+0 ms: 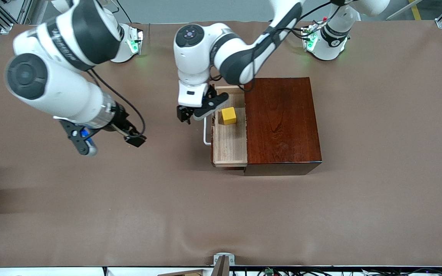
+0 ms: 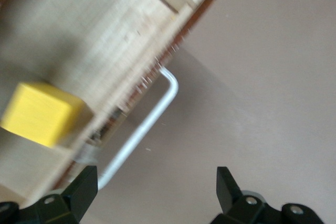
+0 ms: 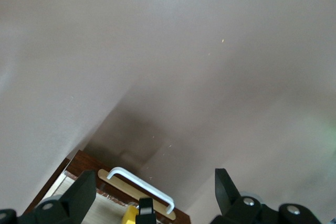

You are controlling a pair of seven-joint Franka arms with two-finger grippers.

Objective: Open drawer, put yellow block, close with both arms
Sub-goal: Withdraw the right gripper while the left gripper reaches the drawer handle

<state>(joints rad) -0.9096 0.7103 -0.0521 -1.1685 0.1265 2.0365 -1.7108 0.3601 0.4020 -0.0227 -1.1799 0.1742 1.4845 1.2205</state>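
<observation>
- Two arms (image 1: 221,50): glossy white shells, dark grey joint bands, round dark end caps.
- Black cables looped along the forearms.
- Bases lit green.
- End effectors black; right end effector (image 1: 108,140) with blue-lit bracket, left end effector (image 1: 190,115) under a white housing.
- Silver screws at finger (image 2: 79,192) mounts.

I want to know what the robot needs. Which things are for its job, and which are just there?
For the job:
- drawer, pulled open
- its white handle
- yellow block, in the drawer
- left gripper, fingers open, above the handle
- right gripper, fingers open, over bare table

Just there:
- brown table cover
</observation>
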